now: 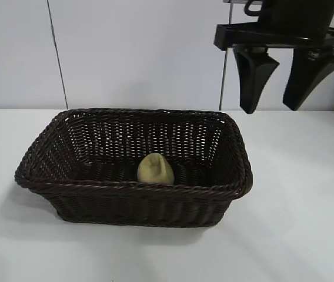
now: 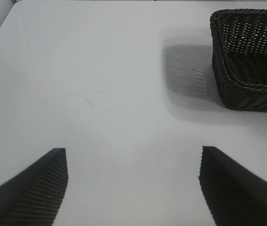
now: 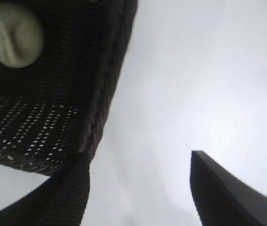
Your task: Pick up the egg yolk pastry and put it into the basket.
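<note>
The egg yolk pastry [image 1: 155, 169], a small pale yellow dome (creased across its top), is sitting on the floor of the basket [image 1: 96, 189], near the front wall. The dark woven basket is standing upright on the white table.

Matte black right hand [image 1: 276, 106], tapered wedge fingers [image 1: 254, 79], smooth inner pads [image 3: 70, 197]

Right tool [image 1: 274, 108] raised, fingers apart
</note>
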`<state>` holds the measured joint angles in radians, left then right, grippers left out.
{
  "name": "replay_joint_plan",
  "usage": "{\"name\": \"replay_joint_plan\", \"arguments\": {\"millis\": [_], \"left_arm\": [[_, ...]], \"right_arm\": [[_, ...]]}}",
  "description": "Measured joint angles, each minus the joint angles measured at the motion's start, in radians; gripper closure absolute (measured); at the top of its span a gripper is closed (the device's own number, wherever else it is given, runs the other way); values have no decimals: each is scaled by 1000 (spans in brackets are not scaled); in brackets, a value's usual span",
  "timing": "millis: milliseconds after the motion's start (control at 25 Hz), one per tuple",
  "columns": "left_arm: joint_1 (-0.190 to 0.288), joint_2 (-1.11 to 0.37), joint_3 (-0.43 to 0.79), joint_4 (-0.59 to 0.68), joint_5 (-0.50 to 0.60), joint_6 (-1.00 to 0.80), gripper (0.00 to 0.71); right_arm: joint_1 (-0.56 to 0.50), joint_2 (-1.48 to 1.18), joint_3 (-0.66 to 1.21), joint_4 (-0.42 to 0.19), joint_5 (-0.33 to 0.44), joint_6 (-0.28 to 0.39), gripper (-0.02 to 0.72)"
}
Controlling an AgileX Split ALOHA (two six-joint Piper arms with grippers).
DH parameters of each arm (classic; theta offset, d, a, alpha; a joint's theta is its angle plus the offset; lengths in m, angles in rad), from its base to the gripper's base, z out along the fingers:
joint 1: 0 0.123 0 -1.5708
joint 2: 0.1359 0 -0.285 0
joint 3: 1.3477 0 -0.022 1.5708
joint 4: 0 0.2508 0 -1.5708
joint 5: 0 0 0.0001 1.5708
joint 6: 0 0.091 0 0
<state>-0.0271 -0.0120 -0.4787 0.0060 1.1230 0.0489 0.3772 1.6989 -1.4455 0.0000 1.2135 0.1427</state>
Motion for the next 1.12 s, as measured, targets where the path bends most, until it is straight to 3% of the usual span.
{"name": "replay_joint_plan", "arguments": {"millis": [400,560,800,1120], "left_arm": [[0,0,0,0,0,0,148],[0,0,0,0,0,0,148],[0,0,0,0,0,0,148],[0,0,0,0,0,0,148]], "right_arm": [[-355,0,-1,-34,1,-13,251],[-449,0,-1,-38,2,-39,251],[-453,-63,58,-22,0,-88,251],[-361,-371,407,31,1,-130,251]]}}
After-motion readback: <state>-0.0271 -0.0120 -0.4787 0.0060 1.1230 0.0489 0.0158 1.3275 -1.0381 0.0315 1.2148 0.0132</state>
